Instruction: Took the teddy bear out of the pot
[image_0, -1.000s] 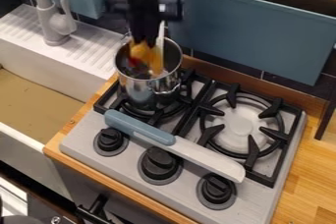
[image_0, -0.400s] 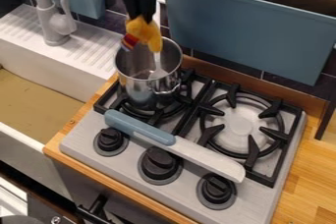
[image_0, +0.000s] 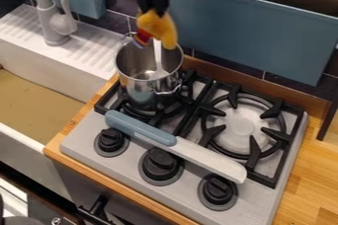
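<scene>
A pale grey stove (image_0: 188,172) is set in a wooden counter (image_0: 314,169), with three black knobs (image_0: 160,164) along its front edge and two black grates (image_0: 214,101) behind them. By the stove's rear left corner, a shiny metal pot (image_0: 140,93) stands on the left grate, a pale spoon (image_0: 158,66) leaning inside it. A knife (image_0: 204,160) with a blue handle and a whitish blade lies slantwise across the stove, its handle towards the left edge and its blade tip beside the right-hand knob near the front edge. Left of the stove is a white sink (image_0: 63,78) with a tan floor, a ribbed drainboard and a grey faucet (image_0: 49,14); dark tiles (image_0: 122,4) and a large blue panel (image_0: 254,34) rise behind. The teddy bear (image_0: 158,24) hangs above the pot, towards the rim on the stove's rear side, in the grasp of the black gripper (image_0: 153,11), which is closed on its upper end. Its long axis runs mostly downwards, with the lower end tipping slightly to the right; which end is the head cannot be told. It looks soft and orange-yellow, with a small red and blue striped part sticking out low on its left.
</scene>
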`<state>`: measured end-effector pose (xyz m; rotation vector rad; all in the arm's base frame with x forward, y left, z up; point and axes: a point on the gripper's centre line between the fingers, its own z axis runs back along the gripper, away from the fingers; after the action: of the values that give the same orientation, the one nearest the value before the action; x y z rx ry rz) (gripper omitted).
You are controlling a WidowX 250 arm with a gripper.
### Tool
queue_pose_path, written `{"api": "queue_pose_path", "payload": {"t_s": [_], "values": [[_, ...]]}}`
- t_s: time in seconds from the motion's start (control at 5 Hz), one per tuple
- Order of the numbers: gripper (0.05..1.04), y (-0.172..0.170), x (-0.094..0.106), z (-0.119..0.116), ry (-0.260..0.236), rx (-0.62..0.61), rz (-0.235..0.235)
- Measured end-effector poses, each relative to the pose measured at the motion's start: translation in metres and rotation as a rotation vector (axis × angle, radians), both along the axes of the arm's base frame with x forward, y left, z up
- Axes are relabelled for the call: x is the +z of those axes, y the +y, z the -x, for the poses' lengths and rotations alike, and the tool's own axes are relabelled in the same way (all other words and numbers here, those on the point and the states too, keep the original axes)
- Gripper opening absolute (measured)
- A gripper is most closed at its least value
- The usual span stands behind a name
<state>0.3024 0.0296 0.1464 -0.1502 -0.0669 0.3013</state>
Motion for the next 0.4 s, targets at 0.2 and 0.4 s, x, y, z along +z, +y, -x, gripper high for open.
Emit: {"api": "queue_pose_path", "payload": {"t_s": [0.2, 0.4], "values": [[0.081, -0.026, 0.004, 0.002, -0.045, -0.067, 0.037], [0.081, -0.048, -0.003, 0.0, -0.07, -0.093, 0.02]]}}
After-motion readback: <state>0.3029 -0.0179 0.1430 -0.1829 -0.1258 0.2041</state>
